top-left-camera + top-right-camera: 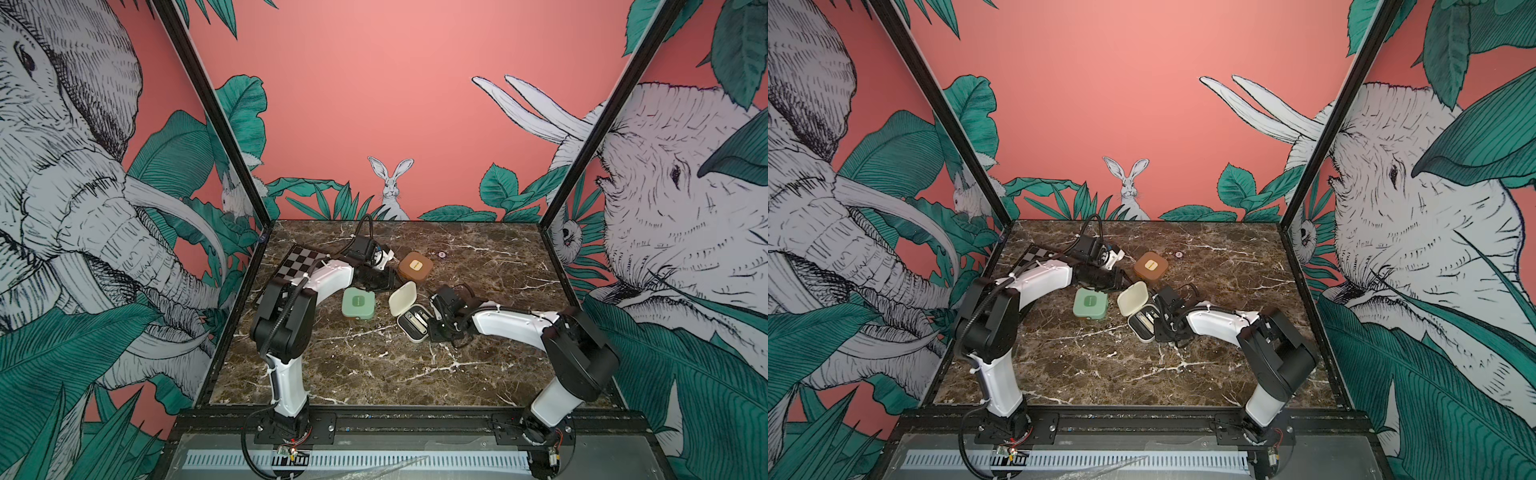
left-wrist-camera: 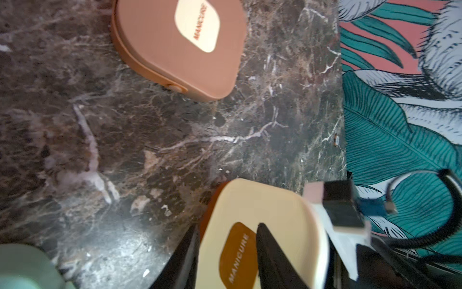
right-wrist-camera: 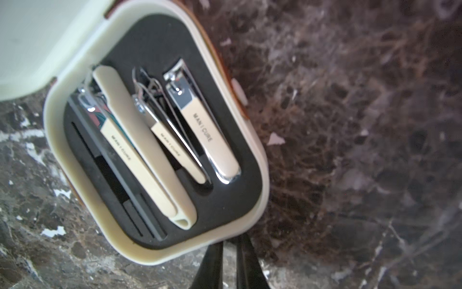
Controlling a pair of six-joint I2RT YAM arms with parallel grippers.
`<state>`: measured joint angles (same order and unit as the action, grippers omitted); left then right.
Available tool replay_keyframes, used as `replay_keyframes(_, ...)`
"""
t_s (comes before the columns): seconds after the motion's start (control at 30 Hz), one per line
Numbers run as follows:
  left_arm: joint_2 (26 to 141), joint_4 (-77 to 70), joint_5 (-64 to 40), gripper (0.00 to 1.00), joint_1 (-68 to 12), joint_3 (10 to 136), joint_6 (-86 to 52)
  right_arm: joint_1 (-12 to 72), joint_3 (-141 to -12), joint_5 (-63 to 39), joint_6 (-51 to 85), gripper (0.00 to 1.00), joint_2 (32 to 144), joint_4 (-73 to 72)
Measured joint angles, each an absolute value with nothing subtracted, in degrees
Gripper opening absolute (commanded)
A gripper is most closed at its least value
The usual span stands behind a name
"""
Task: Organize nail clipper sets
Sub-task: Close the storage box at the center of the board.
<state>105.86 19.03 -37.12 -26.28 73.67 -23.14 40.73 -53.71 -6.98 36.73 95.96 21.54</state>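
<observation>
With the left gripper (image 2: pixel 229 225) open at its outer face, the lid (image 2: pixel 270 200) of the open cream case (image 1: pixel 402 301) centred on the marble table (image 1: pixel 374 374) was best swung squarely down over the seated tools (image 3: pixel 212 135), the base (image 3: pixel 150 256) steadied by the right gripper (image 3: pixel 231 241), whose hold was unclear.

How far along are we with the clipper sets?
Done: the mint green case and brown case lie closed. In hand: the cream case is open with tools inside; the left gripper is open at the outside of the cream lid, and the right gripper sits at the case's rim. Left: closing that lid.
</observation>
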Motion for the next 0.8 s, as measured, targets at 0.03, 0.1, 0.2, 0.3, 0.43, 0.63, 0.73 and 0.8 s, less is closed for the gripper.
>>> replay_keyframes(0.03, 104.8, 18.8, -37.4, 0.41, -26.6, 73.0, -23.3, 40.2, -54.6, -7.4, 36.5, 0.18, 96.5, 21.6)
replay_keyframes(0.1, 103.8, 18.2, -37.8, 0.41, -27.4, 72.1, -23.6, 39.2, -56.1, -8.4, 36.3, 0.18, 97.6, 21.6)
replay_keyframes(0.2, 103.8, 17.1, -38.2, 0.41, -29.2, 70.5, -24.2, 37.9, -58.1, -9.7, 36.2, 0.19, 99.4, 21.4)
replay_keyframes(0.3, 104.3, 15.9, -38.5, 0.41, -31.6, 68.1, -25.1, 36.7, -59.5, -10.3, 36.2, 0.19, 101.3, 21.3)
replay_keyframes(0.43, 106.7, 13.0, -38.6, 0.41, -34.0, 65.6, -26.9, 34.4, -60.4, -10.3, 36.2, 0.27, 102.5, 21.8)
replay_keyframes(0.63, 108.9, 8.1, -39.9, 0.41, -34.6, 63.6, -29.6, 29.1, -54.2, -8.6, 36.6, 0.32, 95.7, 22.8)
replay_keyframes(0.73, 109.0, 5.7, -40.4, 0.41, -34.6, 62.7, -30.6, 29.7, -52.7, -9.5, 37.8, 0.32, 90.9, 23.3)
replay_keyframes(0.8, 108.9, 4.3, -40.5, 0.41, -34.6, 62.0, -31.1, 31.5, -52.4, -10.3, 39.4, 0.30, 87.5, 22.6)
